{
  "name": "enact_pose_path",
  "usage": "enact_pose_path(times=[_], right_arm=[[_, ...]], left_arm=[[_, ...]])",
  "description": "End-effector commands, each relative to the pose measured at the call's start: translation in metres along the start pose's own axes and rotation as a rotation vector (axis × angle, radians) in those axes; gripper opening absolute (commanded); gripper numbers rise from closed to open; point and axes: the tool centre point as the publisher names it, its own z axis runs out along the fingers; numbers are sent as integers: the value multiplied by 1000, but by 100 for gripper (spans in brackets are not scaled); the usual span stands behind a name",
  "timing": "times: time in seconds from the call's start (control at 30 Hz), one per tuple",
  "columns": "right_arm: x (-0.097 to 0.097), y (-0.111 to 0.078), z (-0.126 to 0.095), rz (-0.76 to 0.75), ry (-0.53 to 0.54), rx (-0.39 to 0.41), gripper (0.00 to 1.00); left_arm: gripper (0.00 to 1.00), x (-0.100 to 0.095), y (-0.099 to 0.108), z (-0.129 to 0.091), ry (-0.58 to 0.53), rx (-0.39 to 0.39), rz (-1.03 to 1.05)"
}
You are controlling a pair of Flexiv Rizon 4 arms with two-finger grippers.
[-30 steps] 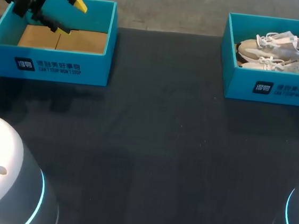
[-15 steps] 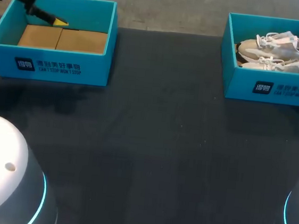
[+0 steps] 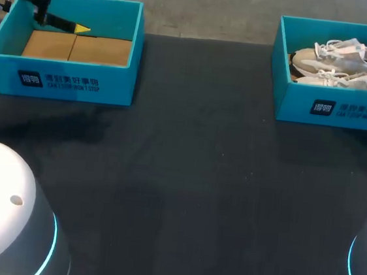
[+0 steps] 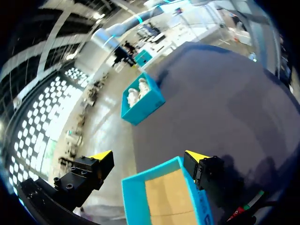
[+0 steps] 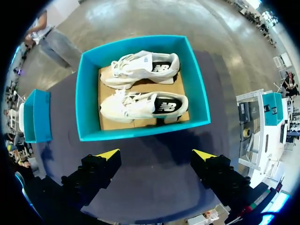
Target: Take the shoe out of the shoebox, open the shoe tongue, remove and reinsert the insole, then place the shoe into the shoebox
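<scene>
Two pale shoes (image 5: pixel 140 86) lie side by side in the teal shoebox (image 3: pixel 334 107) at the counter's (image 3: pixel 186 177) right, which fits either end of the job. Our right gripper (image 5: pixel 157 157) hangs above that box with jaws spread wide. Our left gripper (image 4: pixel 147 157), jaws spread too, straddles the far wall of the other teal box (image 3: pixel 78 77). Any descent should centre on one shoe, clear of the walls.

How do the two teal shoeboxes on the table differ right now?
The left shoebox holds no shoes, only a bare cardboard floor; the right shoebox holds two white sneakers lying on their soles. The left gripper hangs open at the left shoebox's far rim; the right gripper is open above the right shoebox. Both are open-topped teal boxes with a printed front.
</scene>
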Motion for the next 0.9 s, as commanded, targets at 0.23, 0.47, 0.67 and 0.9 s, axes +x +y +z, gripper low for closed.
enact_pose_path(times=[0.23, 0.47, 0.67, 0.9], right_arm=[[0, -2, 0, 1, 1, -4, 100], [-10, -23, 9, -18, -21, 32, 100], [-14, -39, 12, -23, -19, 50, 100], [-22, -53, 12, -39, 0, 76, 100]], left_arm=[[100, -10, -6, 23, -45, -543, -666], [100, -22, 4, 23, -115, -772, -1074], [100, -17, 16, 19, -220, -922, -1355], [100, -7, 35, 25, -261, -1064, -1664]])
